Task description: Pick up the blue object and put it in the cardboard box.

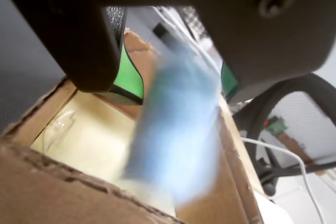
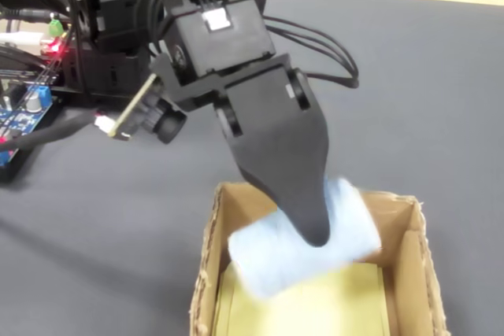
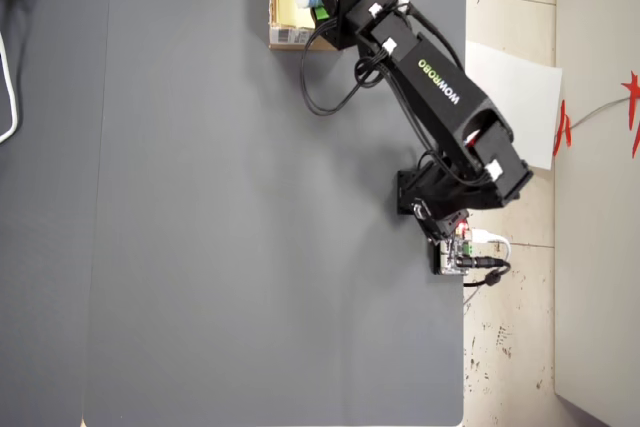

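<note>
One dark matte surface point(image 2: 441, 76) carries the square tan cardboard box point(image 2: 409, 273), rough at its torn rim and pale yellow inside. Above its opening the black gripper point(image 2: 313, 230) releases the blue object point(image 2: 268, 261), a rounded, faintly ribbed pad. It looks light, soft and squashy, best held across its middle.

The arm point(image 3: 440, 82) bears the lettering "WOWROBO" along its upper link.
</note>
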Robot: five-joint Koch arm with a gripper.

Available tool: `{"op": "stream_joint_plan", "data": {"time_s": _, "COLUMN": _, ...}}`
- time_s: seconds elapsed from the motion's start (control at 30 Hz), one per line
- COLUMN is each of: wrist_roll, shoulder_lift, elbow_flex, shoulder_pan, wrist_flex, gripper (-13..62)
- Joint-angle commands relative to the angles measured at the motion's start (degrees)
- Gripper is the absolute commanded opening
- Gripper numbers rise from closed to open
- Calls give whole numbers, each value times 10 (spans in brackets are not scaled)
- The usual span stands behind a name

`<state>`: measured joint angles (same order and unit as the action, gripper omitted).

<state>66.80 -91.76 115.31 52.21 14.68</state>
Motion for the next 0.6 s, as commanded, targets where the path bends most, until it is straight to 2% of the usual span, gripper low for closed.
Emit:
{"op": "stream_joint_plan", "data": {"time_s": 0.0, "wrist_roll": 9, "shoulder_lift": -8, "elbow_flex": -40, "shoulder_pan": 0, "wrist_flex": -10, "gripper": 307}}
{"op": "stream_joint_plan", "data": {"time_s": 0.27, "wrist_roll": 80, "shoulder_lift": -17, "elbow_flex": -36, "shoulder_pan": -11, "wrist_flex": -81, "gripper": 318}}
{"op": "stream_joint_plan", "data": {"time_s": 0.57, "wrist_roll": 202, "shoulder_lift": -96, "elbow_flex": 21, "shoulder_pan": -105, "wrist_flex": -189, "gripper": 318}}
